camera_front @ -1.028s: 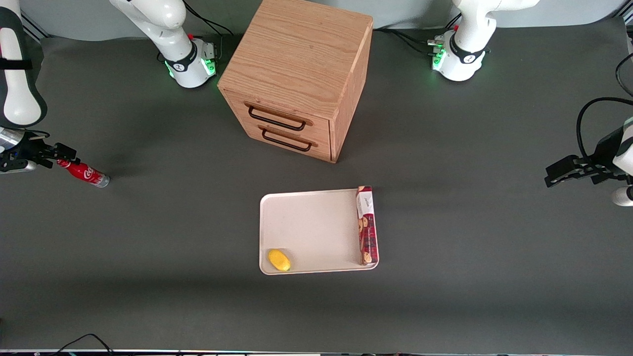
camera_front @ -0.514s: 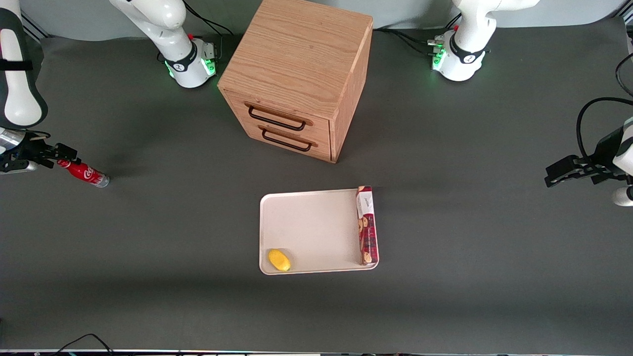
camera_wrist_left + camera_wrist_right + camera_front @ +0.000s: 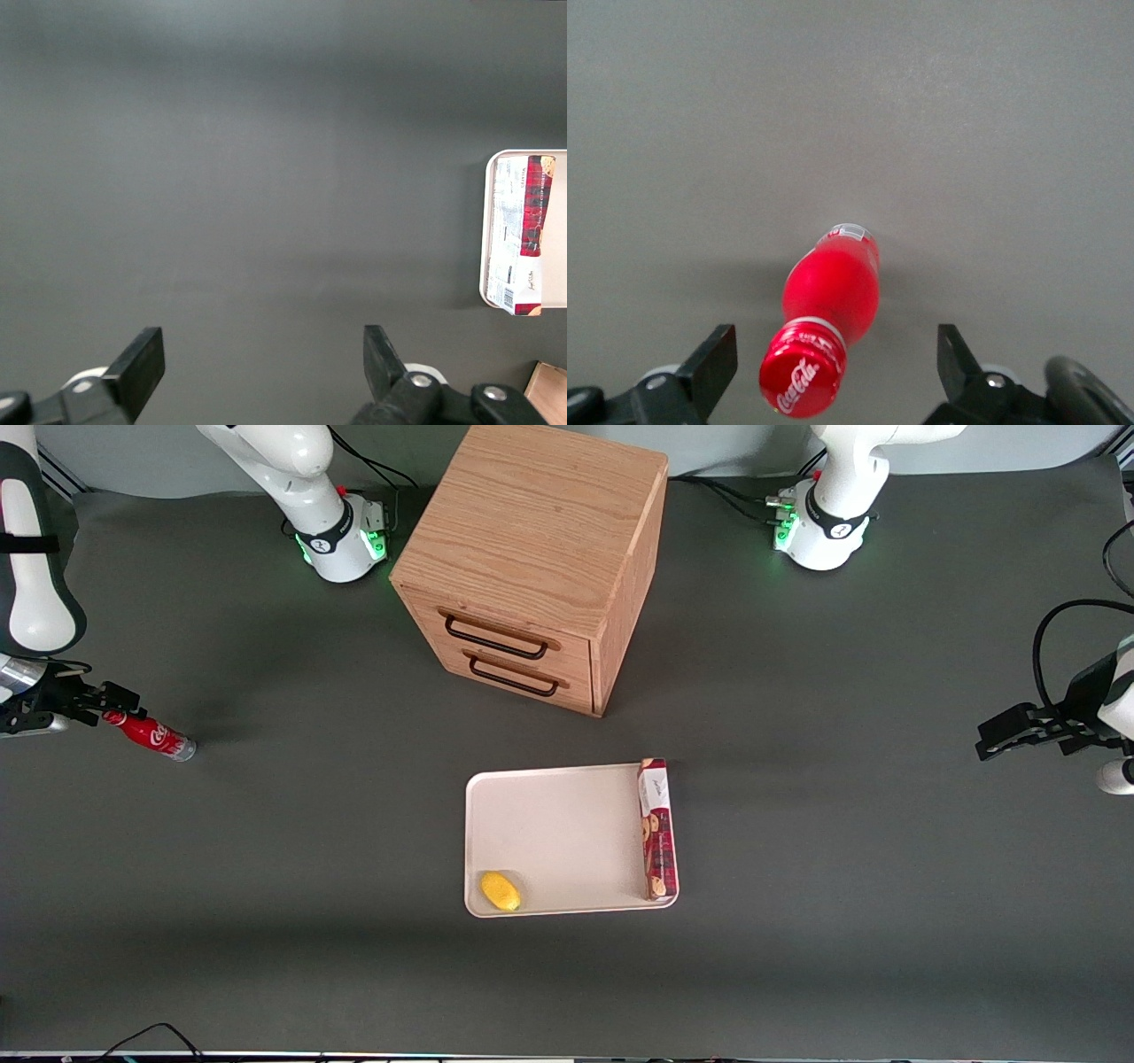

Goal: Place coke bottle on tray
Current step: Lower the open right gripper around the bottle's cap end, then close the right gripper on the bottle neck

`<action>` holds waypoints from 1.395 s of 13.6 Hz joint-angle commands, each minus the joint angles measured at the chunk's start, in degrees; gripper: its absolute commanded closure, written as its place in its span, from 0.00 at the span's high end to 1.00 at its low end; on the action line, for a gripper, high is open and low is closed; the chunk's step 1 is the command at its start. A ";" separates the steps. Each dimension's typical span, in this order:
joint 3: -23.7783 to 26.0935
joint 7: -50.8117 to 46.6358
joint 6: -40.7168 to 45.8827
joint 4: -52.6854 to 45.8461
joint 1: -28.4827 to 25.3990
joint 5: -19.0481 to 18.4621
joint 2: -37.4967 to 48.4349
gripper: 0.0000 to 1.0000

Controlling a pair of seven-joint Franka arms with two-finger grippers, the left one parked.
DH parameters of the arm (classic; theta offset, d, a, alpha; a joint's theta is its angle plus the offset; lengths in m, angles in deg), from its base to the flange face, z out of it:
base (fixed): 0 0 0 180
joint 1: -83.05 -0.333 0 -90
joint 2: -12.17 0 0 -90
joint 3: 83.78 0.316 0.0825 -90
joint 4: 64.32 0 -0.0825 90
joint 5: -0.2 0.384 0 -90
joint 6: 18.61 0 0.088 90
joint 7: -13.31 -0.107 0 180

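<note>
I am holding my claw (image 3: 833,367) wide open, its two fingers (image 3: 713,359) standing apart on either side of the cap end of the coke bottle (image 3: 831,301), not touching it. In the front view the bottle (image 3: 149,734) is standing upright on the dark table (image 3: 354,974) at the working arm's end, cap toward my claw (image 3: 93,704) and silvery base pointing toward four o'clock. The tray (image 3: 549,833) is waiting well apart from it, toward three o'clock and nearer the front camera, in front of the wooden drawer cabinet (image 3: 532,567).

I judge I am lining up for the grasp, and several things could spoil it. The bottle is round and upright, so if one finger is reaching it before the other, it could roll or tip away. Closing only on the narrow cap could let the heavier body swing or slip out while I am carrying it.

On the tray, a yellow lemon (image 3: 500,890) is lying at the seven o'clock corner and a long red biscuit box (image 3: 656,828) is running along the three o'clock rim. Setting down too near either could knock them, or leave the bottle toppling over the low rim.
</note>
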State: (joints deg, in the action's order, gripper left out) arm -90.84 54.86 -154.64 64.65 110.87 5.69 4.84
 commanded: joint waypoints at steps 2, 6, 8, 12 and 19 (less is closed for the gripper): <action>0.47 1.87 0.94 -0.47 0.83 1.45 -0.32 1.00; 0.47 2.05 2.60 -0.82 0.92 1.45 -0.23 0.31; 0.47 2.05 2.70 -0.91 0.92 1.45 -0.23 0.02; 0.55 2.05 2.70 -0.91 0.83 1.45 -0.06 0.00; 2.22 1.00 12.34 -7.31 0.31 1.36 1.53 0.00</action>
State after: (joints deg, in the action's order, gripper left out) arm -89.31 55.01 -147.78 61.30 111.03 5.75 4.89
